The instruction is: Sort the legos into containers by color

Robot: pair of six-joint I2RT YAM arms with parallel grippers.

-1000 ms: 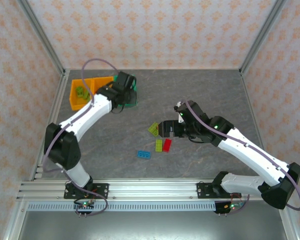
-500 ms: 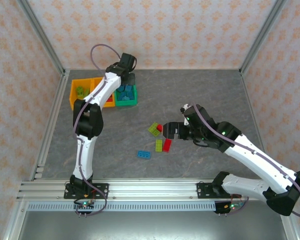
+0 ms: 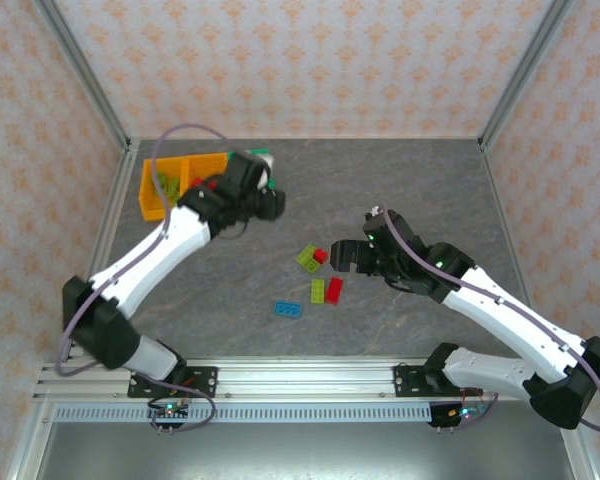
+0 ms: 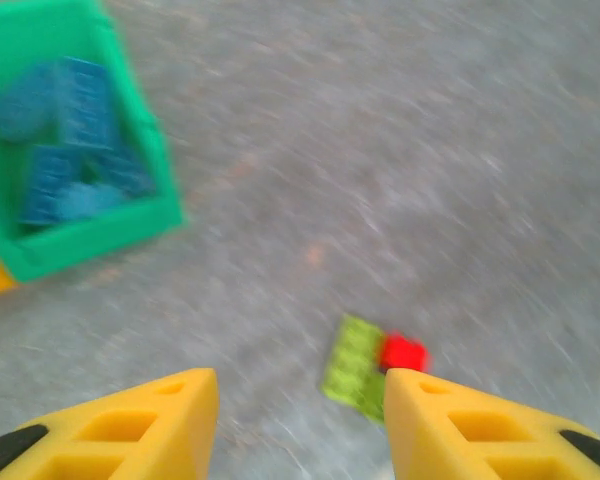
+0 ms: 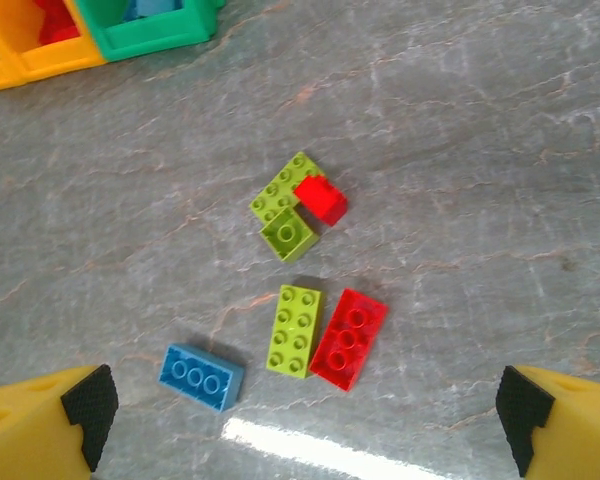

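Note:
Several loose legos lie mid-table: a lime brick (image 5: pixel 282 192) touching a small red one (image 5: pixel 321 199) and a lime square (image 5: pixel 289 235), then a lime brick (image 5: pixel 295 330) beside a red brick (image 5: pixel 349 338), and a blue brick (image 5: pixel 202 377). My right gripper (image 5: pixel 302 415) hovers open above them, empty; from above it (image 3: pixel 342 255) sits just right of the cluster (image 3: pixel 319 291). My left gripper (image 4: pixel 300 420) is open and empty, near the green bin (image 4: pixel 100 235) that holds blue legos (image 4: pixel 65 140). The blurred lime brick (image 4: pixel 355 365) and red piece (image 4: pixel 403 352) lie ahead of its fingers.
The orange bins (image 3: pixel 155 190) stand at the back left with green and red legos inside; my left arm (image 3: pixel 170 240) covers most of the green bin. Metal frame posts and patterned walls ring the grey table (image 3: pixel 410 180). A rail runs along the near edge.
My left arm has risen a little by the bins at the back, gripper empty. The right gripper has drifted slightly right of the cluster.

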